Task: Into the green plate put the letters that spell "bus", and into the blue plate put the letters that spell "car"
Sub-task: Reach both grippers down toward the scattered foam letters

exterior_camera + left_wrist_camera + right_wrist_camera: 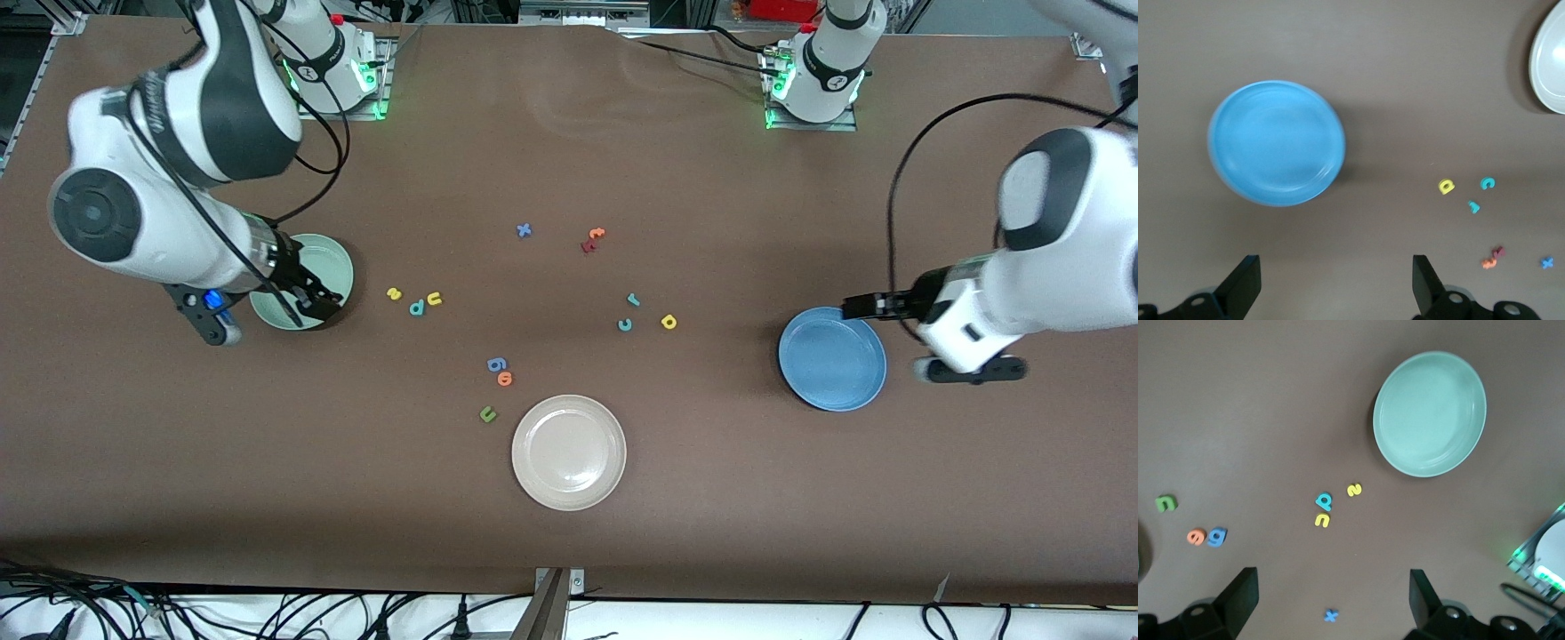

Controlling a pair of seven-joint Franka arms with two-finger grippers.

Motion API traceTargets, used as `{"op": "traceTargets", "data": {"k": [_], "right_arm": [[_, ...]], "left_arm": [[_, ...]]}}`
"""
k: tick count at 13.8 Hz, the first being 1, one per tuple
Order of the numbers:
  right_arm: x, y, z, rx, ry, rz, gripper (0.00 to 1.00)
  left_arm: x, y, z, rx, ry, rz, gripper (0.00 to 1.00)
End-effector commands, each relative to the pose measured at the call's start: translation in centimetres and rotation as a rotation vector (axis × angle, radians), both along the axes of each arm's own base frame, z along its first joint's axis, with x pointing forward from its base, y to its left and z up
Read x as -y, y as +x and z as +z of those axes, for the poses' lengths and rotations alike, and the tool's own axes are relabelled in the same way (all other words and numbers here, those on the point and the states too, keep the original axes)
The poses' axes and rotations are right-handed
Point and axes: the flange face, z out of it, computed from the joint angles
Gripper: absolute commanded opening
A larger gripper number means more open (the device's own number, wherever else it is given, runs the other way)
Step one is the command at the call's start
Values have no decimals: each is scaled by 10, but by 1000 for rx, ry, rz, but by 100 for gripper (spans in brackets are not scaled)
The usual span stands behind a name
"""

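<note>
The green plate [342, 267] [1429, 413] lies at the right arm's end, with my right gripper [316, 302] [1333, 600] open and empty above it. Beside the plate toward the table's middle sit the yellow "s" [394, 293] [1354, 490], teal "b" [416, 308] [1323, 499] and yellow-orange "u" [434, 299] [1322, 520]. The blue plate [831, 358] [1276, 143] lies at the left arm's end, and my left gripper [862, 307] [1336, 287] hangs open at its edge. The teal "r" [632, 299] [1473, 207], teal "c" [625, 324] [1487, 183] and yellow "a" [669, 322] [1446, 186] lie mid-table.
A cream-white plate [569, 452] sits nearest the front camera. Beside it lie a green "u" [487, 413], an orange "e" [505, 379] and a blue letter [496, 364]. Farther back are a blue "x" [524, 230], an orange "t" [596, 234] and a dark red letter [588, 246].
</note>
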Motion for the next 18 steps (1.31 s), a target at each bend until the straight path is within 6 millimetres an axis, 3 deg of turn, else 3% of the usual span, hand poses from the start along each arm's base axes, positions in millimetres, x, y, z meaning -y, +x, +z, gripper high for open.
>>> {"op": "traceTargets", "data": {"k": [1, 3, 4, 7, 10, 16, 18], "right_arm": [[-19, -13, -40, -2, -8, -95, 99], [-25, -21, -71, 13, -17, -129, 99], [-34, -29, -91, 27, -18, -143, 99], [-48, -47, -125, 63, -28, -188, 99], [-50, -63, -161, 109, -28, -215, 99], [-64, -92, -212, 174, -14, -251, 99], [-66, -94, -226, 175, -20, -253, 98]], "left_arm": [[53, -5, -47, 47, 3, 67, 100], [90, -19, -82, 89, 19, 78, 100], [96, -28, -98, 97, 23, 84, 100], [140, -61, -147, 171, 28, 183, 100], [168, -83, -176, 227, 16, 333, 100], [200, -100, -236, 193, 40, 401, 100], [200, -102, -251, 197, 53, 394, 100]]}}
